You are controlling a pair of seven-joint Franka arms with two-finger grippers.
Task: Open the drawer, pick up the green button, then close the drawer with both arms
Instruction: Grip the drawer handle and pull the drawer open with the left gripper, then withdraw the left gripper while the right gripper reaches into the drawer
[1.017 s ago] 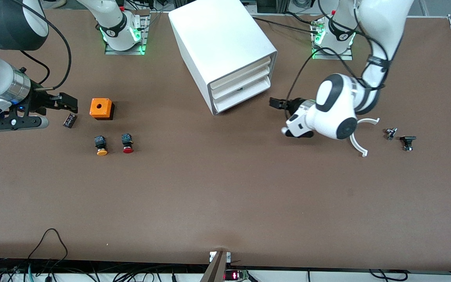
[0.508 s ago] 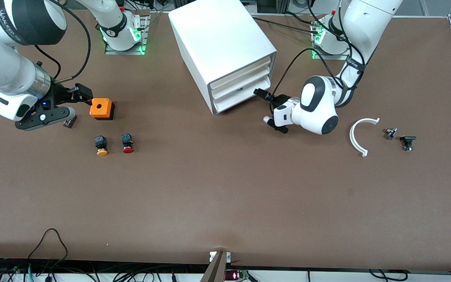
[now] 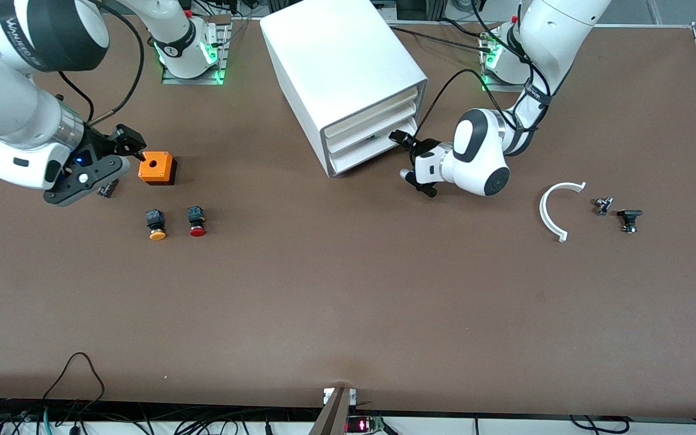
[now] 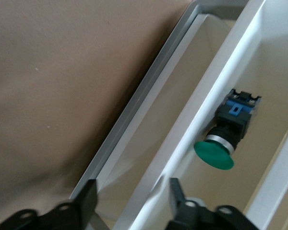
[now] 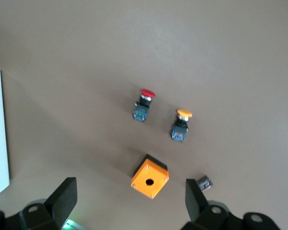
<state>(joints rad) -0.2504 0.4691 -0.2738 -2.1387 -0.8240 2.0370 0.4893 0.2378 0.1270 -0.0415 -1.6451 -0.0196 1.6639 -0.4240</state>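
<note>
The white cabinet [image 3: 342,66] stands at the table's robot edge with its three drawers pushed in. The bottom drawer [image 3: 378,152] looks flush with the others. My left gripper [image 3: 397,137] is open at the drawer fronts' corner toward the left arm's end. In the left wrist view its fingers [image 4: 89,201] stand either side of a white drawer front edge [image 4: 201,115], without gripping it. The green-capped button [image 4: 220,143] lies inside the drawer past that edge; it shows as a green speck in the front view [image 3: 373,137]. My right gripper [image 3: 127,140] is open and empty over the orange box [image 3: 156,167].
A red-capped button [image 3: 197,222] and a yellow-orange-capped button [image 3: 156,225] lie nearer the camera than the orange box [image 5: 150,176]. A small dark part [image 3: 106,187] lies beside it. A white curved piece [image 3: 553,208] and two small parts [image 3: 603,206] [image 3: 629,219] lie toward the left arm's end.
My left gripper has swung in from the open table to the drawer fronts. My right gripper has moved toward the orange box.
</note>
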